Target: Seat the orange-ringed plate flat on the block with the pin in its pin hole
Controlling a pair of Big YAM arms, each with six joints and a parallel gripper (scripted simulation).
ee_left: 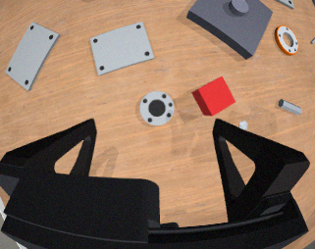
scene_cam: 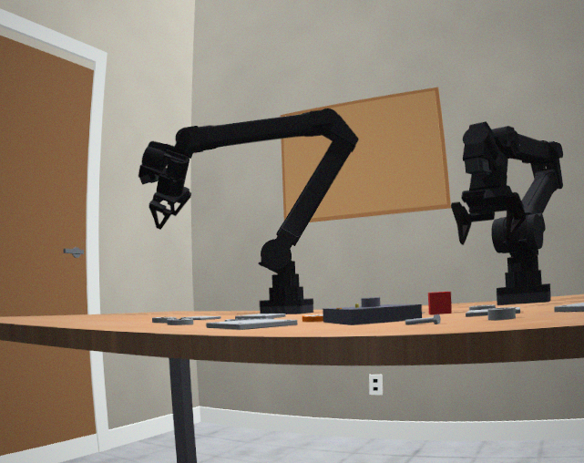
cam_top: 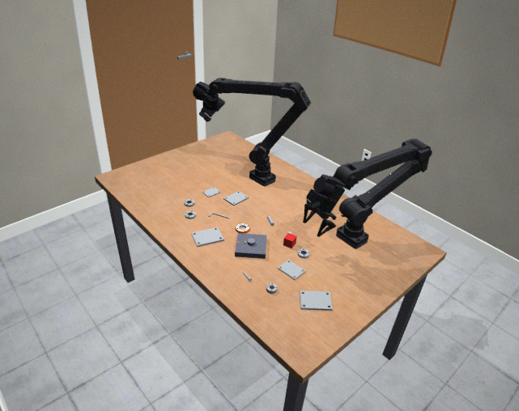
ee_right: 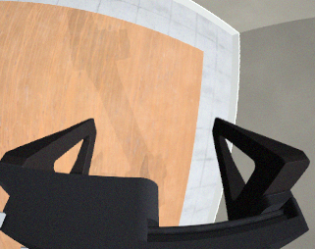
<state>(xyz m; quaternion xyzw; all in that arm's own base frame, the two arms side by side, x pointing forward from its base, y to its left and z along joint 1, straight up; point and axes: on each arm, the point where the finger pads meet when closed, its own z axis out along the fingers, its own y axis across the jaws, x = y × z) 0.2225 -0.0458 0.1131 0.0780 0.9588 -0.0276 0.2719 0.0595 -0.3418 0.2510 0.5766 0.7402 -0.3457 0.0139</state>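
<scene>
The orange-ringed plate [cam_top: 242,227] lies flat on the table just behind the dark grey block [cam_top: 250,246]. It also shows in the left wrist view [ee_left: 287,38], beside the block [ee_left: 233,14]. The block carries a round post [cam_top: 251,241] and a small yellow pin [cam_top: 243,241]. My left gripper [cam_top: 315,225] is open and empty, hovering above the table to the right of the red cube; its fingers frame bare wood. My right gripper [cam_top: 206,116] [ee_right: 154,124] is open and empty, high up near the door, far from the parts.
A red cube [cam_top: 289,239] sits right of the block. Several grey square plates [cam_top: 207,236], [cam_top: 316,299], [cam_top: 291,269] and flanged rings [cam_top: 303,252], [cam_top: 271,288], [cam_top: 189,202] lie scattered around. Bolts [cam_top: 247,276], [cam_top: 270,220] and a hex key [cam_top: 218,215] lie nearby.
</scene>
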